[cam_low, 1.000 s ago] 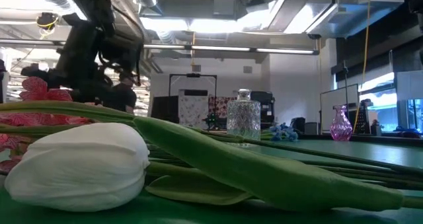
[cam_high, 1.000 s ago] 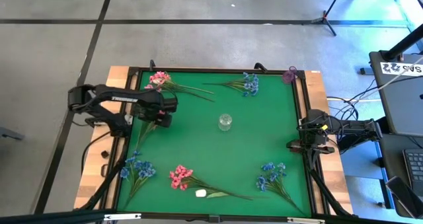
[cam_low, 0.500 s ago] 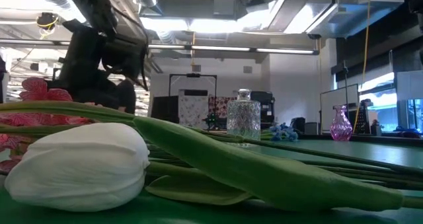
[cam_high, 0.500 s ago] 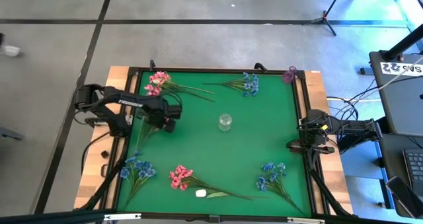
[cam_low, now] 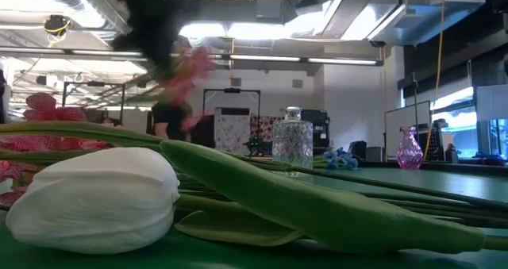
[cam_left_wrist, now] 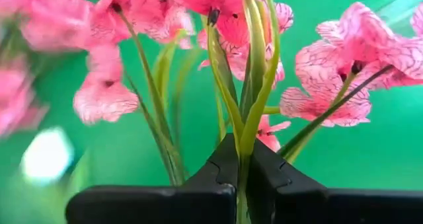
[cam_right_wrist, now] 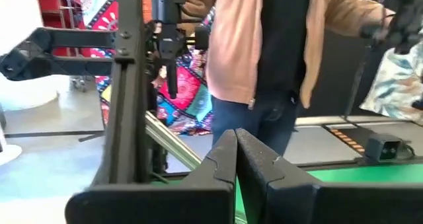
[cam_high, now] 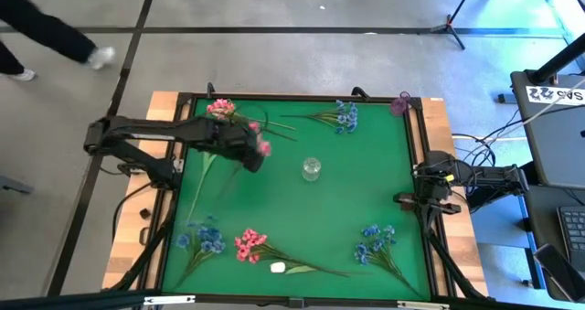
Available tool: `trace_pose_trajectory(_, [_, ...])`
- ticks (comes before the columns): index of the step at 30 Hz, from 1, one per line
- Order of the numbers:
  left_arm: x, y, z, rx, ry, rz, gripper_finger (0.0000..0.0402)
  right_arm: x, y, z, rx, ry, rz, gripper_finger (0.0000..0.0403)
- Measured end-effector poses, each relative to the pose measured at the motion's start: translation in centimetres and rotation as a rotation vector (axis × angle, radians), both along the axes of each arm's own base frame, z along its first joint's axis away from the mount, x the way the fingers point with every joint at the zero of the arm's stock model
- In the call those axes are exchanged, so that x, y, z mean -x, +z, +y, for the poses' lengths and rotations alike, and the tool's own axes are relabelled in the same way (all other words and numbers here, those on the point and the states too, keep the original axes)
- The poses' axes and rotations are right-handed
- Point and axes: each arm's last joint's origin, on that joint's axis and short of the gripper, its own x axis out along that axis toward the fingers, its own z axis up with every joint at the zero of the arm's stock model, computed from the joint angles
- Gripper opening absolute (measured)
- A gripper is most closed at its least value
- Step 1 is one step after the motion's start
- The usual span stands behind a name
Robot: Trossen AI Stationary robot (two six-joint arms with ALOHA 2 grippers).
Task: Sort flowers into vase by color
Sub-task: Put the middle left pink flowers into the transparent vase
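My left gripper (cam_high: 254, 156) is left of the middle of the green mat, shut on a pink sprig (cam_high: 263, 147). Its blooms (cam_left_wrist: 330, 72) fan out just past the fingers. In the low view the sprig (cam_low: 186, 71) is a pink blur raised above the table. A clear glass vase (cam_high: 312, 169) stands at the centre, just right of the gripper, and a small purple vase (cam_high: 401, 102) stands at the far right corner. Another pink sprig (cam_high: 220, 108) lies at the far left. My right gripper (cam_high: 407, 200) waits shut at the right edge. My left gripper pinches the pink sprig's thin green stems (cam_left_wrist: 246, 128) between its two fingers, just below the blooms. The fingers come from the table's left, slanting down. The bloom end is lifted clear, and the long stems (cam_high: 206, 200) trail back toward the near left.
Blue sprigs lie at the near left (cam_high: 203, 240), far middle (cam_high: 343, 116) and near right (cam_high: 375, 244). A pink sprig (cam_high: 249, 245) and a white bud (cam_high: 278, 267) lie at the near edge. The bud (cam_low: 95, 197) fills the low view's foreground. A person (cam_right_wrist: 264, 52) stands beyond the table.
My left gripper has taken hold of the pink sprig, risen and gone toward the table's right, nearer the clear vase. The sprig's bloom end is lifted off the mat and carried right, with its stems trailing. The blue sprig at the near left has slid a little to the right.
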Motion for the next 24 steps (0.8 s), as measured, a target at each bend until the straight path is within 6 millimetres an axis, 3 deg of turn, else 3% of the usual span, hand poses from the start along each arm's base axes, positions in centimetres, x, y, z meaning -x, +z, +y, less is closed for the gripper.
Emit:
trace_pose_trajectory(4, [-1.4, 3.9, -0.4, -0.145, -0.112, -0.302, 0.0004, -0.1, 0.0, 0.0, 0.000, -0.020, 0.009, 0.0008])
trace_pose_trajectory(13, [-3.7, 9.2, -1.7, -0.442, -0.285, -0.790, 0.0004, -0.3, 0.0, -0.1, 0.000, -0.111, 0.002, 0.0008])
trace_pose_trajectory(21, [-4.1, 10.0, -0.6, -0.559, -0.249, -0.837, 0.0004, -0.7, 0.2, -0.2, -0.002, -0.247, -0.024, 0.0008])
trace_pose_trajectory(24, [-4.8, 10.8, -0.9, -0.704, -0.310, -0.889, 0.0004, -0.9, 0.3, -0.3, -0.005, -0.321, -0.039, 0.0008])
